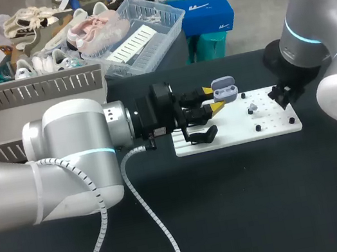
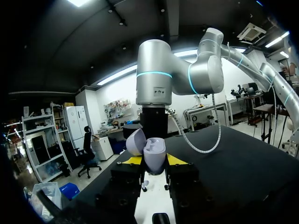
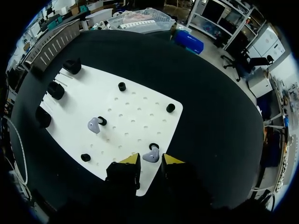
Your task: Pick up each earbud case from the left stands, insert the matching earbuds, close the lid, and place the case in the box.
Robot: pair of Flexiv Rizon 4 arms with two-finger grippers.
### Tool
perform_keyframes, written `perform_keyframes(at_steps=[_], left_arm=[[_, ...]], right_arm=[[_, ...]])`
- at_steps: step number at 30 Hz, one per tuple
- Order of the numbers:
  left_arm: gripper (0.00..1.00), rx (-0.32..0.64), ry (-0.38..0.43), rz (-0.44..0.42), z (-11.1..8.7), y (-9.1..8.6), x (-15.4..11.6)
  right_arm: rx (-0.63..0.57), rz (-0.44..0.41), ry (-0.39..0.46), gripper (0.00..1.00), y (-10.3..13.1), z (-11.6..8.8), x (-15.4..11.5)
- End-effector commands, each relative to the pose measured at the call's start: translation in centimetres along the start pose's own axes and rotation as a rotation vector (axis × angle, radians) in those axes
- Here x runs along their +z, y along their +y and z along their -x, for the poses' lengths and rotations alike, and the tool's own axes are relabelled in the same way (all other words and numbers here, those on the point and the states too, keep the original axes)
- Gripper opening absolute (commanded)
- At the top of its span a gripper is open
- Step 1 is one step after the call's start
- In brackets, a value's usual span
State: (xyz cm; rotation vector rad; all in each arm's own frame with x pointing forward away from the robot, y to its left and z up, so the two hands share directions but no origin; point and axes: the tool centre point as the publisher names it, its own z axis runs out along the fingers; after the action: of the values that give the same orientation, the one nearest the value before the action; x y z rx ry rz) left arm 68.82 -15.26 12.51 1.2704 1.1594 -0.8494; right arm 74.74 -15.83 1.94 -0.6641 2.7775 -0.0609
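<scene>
Left end effector point(image 2: 154, 160) clamped, right point(image 3: 151, 162) closed

even overhead light fills the head view: the black table point(image 1: 237, 218) soaks it up, the white board point(image 1: 274, 130) shines, and soft highlights lie on the left arm point(image 1: 68, 150). in the left wrist view the room is dim; ceiling strips flare white behind the right arm point(image 2: 156, 88), and the earbud case point(image 2: 154, 156) is palely lit. in the right wrist view, black pegs point(image 3: 122, 86) throw short soft shadows on the bright board.
</scene>
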Motion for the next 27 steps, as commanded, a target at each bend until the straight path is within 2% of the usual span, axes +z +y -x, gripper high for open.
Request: perform_keyframes(at_steps=[1, 9, 17, 23, 25, 27], left_arm=[[0.0, 0.001, -0.002, 0.006, -0.1, -0.1, 0.1], [0.0, 0.001, -0.002, 0.006, -0.1, -0.1, 0.1], [0.0, 0.001, -0.002, 0.006, -0.1, -0.1, 0.1], [0.0, 0.001, -0.002, 0.006, -0.1, -0.1, 0.1], [0.0, 0.001, -0.002, 0.006, -0.1, -0.1, 0.1], [0.0, 0.001, -0.002, 0.006, -0.1, -0.1, 0.1]], right_arm=[[0.002, -0.001, -0.001, 0.27, 0.0, 0.0, 0.0], [0.008, 0.002, 0.0, 0.2, -0.1, 0.1, 0.0], [0.012, 0.006, 0.004, 0.0, -0.1, 0.1, 0.1], [0.011, 0.009, 0.007, 0.0, 0.0, -0.1, 0.0], [-0.005, -0.026, 0.043, 0.0, 0.2, -0.2, -0.3], [-0.009, -0.023, 0.031, 0.0, 0.4, -0.3, -0.9]])
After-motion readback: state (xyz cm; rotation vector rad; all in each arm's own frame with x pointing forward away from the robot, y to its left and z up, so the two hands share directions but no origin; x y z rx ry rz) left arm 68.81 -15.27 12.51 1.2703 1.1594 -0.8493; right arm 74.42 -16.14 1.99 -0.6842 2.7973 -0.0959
